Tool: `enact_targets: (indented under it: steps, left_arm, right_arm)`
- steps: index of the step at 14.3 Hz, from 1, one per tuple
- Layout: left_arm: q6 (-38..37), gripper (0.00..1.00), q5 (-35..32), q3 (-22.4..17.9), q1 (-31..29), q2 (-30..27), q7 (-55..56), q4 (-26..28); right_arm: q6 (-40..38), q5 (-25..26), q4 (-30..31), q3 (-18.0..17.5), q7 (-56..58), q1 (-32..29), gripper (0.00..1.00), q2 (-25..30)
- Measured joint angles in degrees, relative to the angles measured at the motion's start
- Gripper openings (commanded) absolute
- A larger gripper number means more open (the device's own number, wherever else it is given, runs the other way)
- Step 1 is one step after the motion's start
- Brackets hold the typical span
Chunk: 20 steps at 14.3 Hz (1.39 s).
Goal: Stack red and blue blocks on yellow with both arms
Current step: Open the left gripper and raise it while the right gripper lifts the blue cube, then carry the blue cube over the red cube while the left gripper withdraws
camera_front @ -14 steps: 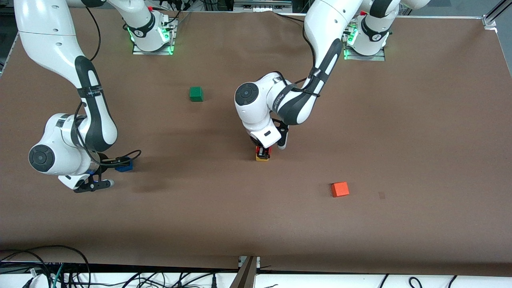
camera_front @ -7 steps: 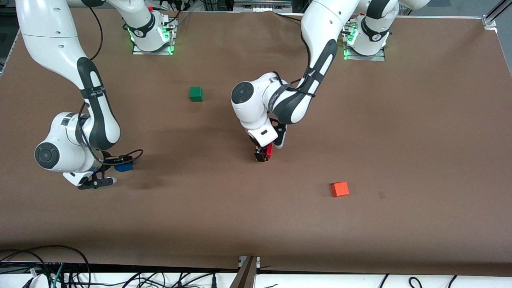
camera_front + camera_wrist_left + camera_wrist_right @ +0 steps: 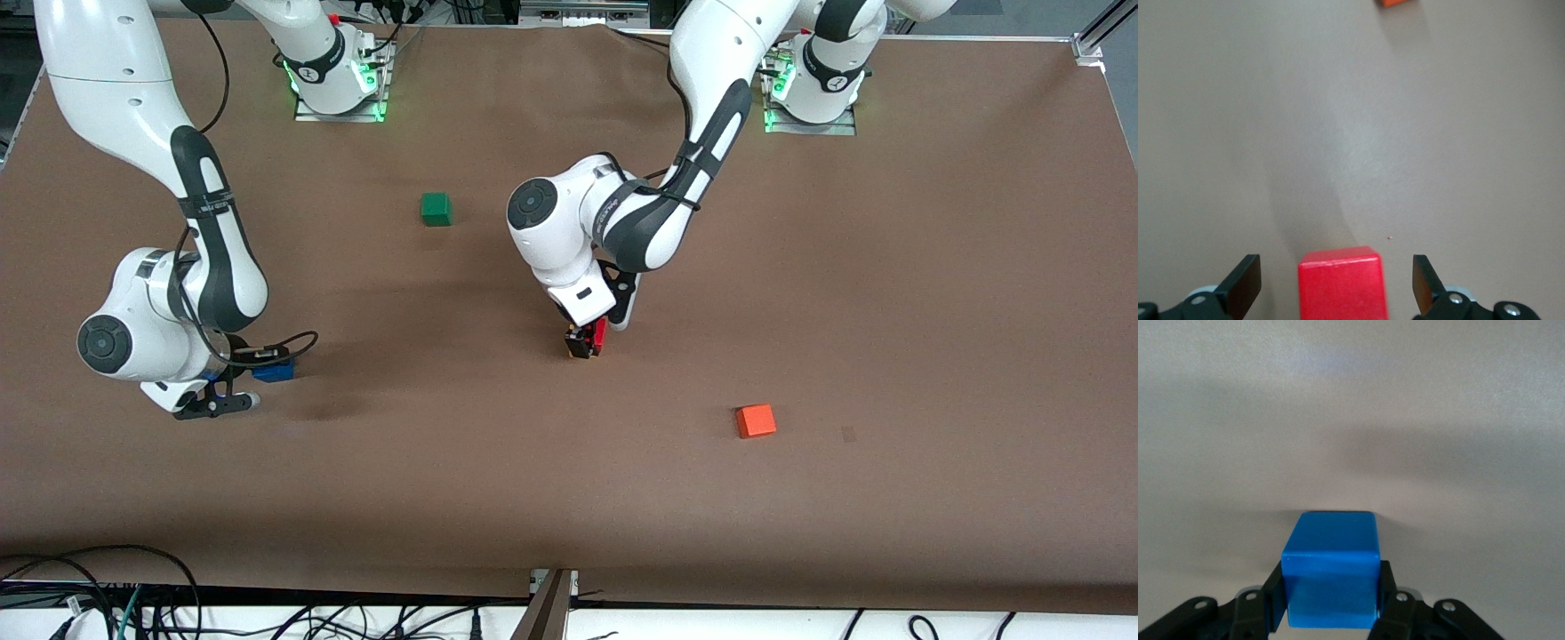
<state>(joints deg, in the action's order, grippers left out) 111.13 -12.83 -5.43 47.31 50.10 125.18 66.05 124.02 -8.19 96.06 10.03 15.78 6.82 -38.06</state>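
The red block (image 3: 1342,283) is set on the yellow block (image 3: 572,352) mid-table, between the spread left hand (image 3: 1337,288). The blue block (image 3: 1331,577), on the table toward the right arm's end, is pinched by the right hand (image 3: 1331,603), not yet stacked.

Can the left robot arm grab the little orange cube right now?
Probably yes: the left gripper is open around the small red cube, holding nothing, and bare brown table lies between it and the small matte orange cube.

High front camera; wrist cameras face tabletop closely.
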Motion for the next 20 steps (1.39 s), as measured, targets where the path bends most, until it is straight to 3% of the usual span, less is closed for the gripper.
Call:
enact_targets:
  steps: [6, 11, 13, 16, 20]
  left_arm:
    - [-8.8, 1.00, 5.4, -0.1, -4.0, -1.2, -2.7, -13.4]
    - [-13.6, 1.00, 7.1, 1.1, -4.2, -2.5, -6.5, -16.5]
    - [-20.0, 1.00, 11.1, 1.4, -4.2, -5.0, -15.8, -17.6]
    - [-37.4, 1.00, 15.8, 1.4, -5.0, -13.5, -33.8, -17.8]
    - [-50.3, 1.00, 20.3, 1.3, -11.2, -22.6, -49.2, -16.1]
  right_arm:
    - [-8.0, -0.1, -4.3, -0.3, -0.7, 0.5, 0.16, 5.0]
    - [-17.7, -0.3, -12.3, -0.8, -8.0, 2.7, 0.16, 6.5]
    - [-20.0, -0.3, -14.5, -0.9, -12.3, 5.2, 0.16, 6.5]
    - [-20.4, -0.3, -14.8, -1.0, -17.4, 8.2, 0.16, 6.5]
    - [-21.2, -0.4, -15.5, -1.2, -25.6, 12.3, 0.16, 6.7]
